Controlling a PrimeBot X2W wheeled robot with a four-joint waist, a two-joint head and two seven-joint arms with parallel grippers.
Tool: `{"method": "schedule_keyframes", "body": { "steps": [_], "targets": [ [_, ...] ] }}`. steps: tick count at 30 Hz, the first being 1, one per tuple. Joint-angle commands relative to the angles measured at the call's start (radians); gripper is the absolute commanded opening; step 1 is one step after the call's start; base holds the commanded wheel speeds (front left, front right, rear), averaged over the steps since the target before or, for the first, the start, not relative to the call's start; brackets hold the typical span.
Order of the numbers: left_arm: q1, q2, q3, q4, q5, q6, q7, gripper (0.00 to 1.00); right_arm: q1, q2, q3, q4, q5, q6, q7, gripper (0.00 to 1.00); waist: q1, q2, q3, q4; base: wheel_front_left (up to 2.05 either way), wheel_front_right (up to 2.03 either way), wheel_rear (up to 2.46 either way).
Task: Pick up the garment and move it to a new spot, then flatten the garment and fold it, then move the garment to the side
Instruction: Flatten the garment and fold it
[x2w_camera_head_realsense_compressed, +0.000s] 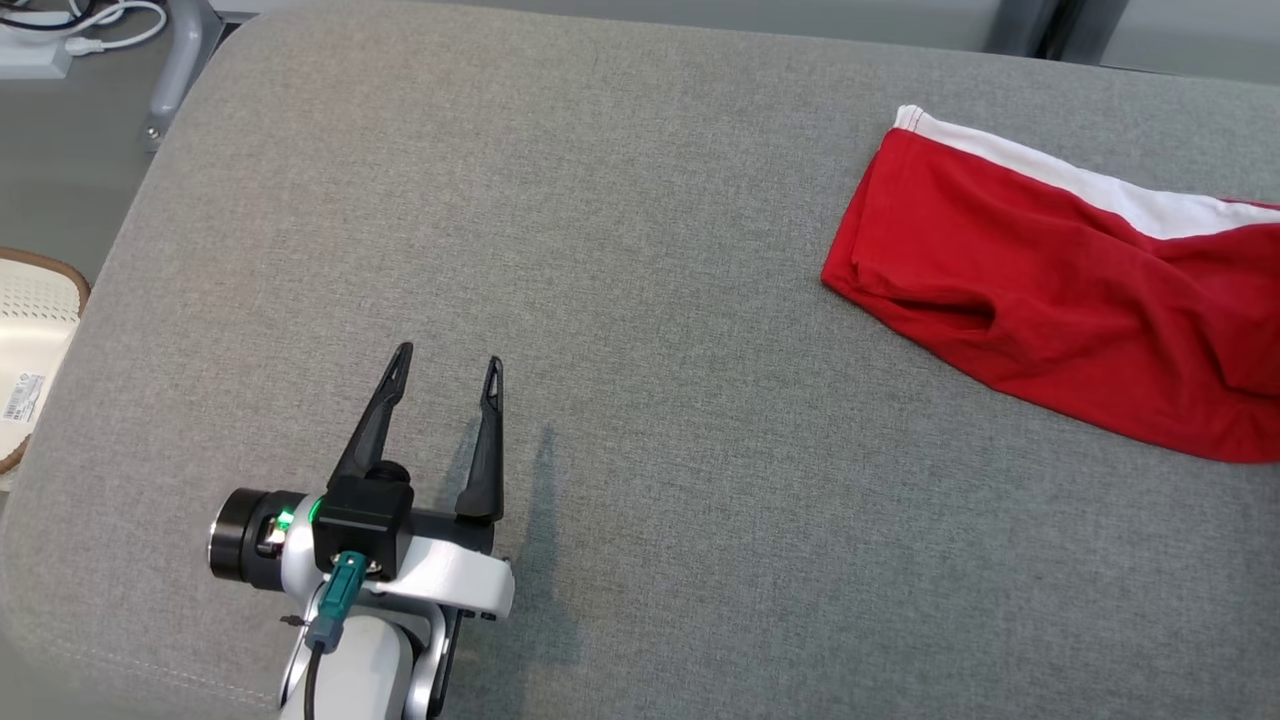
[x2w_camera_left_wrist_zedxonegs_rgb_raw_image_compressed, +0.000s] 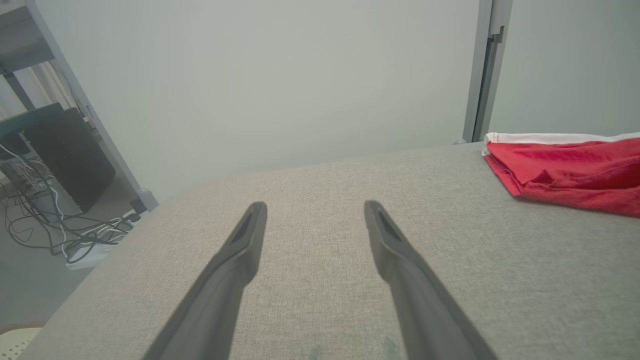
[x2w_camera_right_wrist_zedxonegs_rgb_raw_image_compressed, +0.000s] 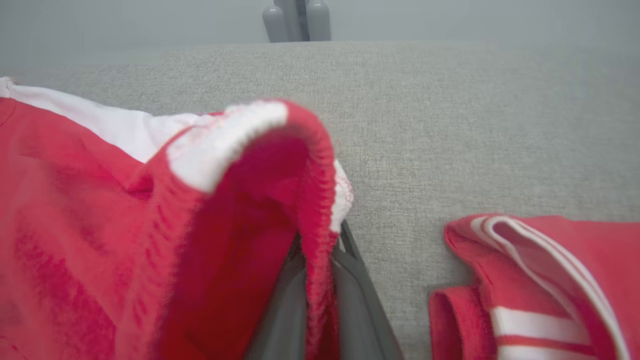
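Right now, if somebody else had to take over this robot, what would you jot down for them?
Left gripper: open, empty, above the grey cushion.
Right gripper: shut on an edge of the red garment.
Garment: rumpled, on the cushion's right side, far from the left gripper.
Done: garment gripped.
To do: reposition, flatten, fold, move aside.
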Motion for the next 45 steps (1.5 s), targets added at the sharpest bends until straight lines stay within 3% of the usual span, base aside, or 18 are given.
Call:
{"method": "schedule_keyframes", "body": {
  "steps": [1,19,37,45],
  "targets": [
    [-0.018,0.003,-0.002,0.004,-0.006,0.008,-0.001,1.0,-0.027,0.007,0.007,0.009,-0.004,0.0,0.004,0.0,0.0,-0.0001,0.003,-0.002,0.0,0.0,0.0],
    [0.009,0.003,0.006,0.033,-0.01,0.018,-0.001,1.0,-0.116,0.214,-0.045,-0.011,0.232,0.0,0.115,0.0,0.0,-0.0001,-0.089,-0.004,0.0,0.0,0.0],
    [0.022,0.003,-0.018,0.034,-0.058,0.032,-0.001,1.0,-0.301,0.431,-0.154,0.264,0.329,0.0,0.12,0.0,0.0,-0.0001,-0.076,0.074,0.0,0.0,0.0],
    [0.009,0.003,-0.056,0.049,-0.1,0.034,-0.001,1.0,-0.359,0.487,-0.174,0.377,0.329,0.0,0.07,0.0,0.0,-0.0001,-0.04,0.115,0.0,0.0,0.0]
  ]
}}
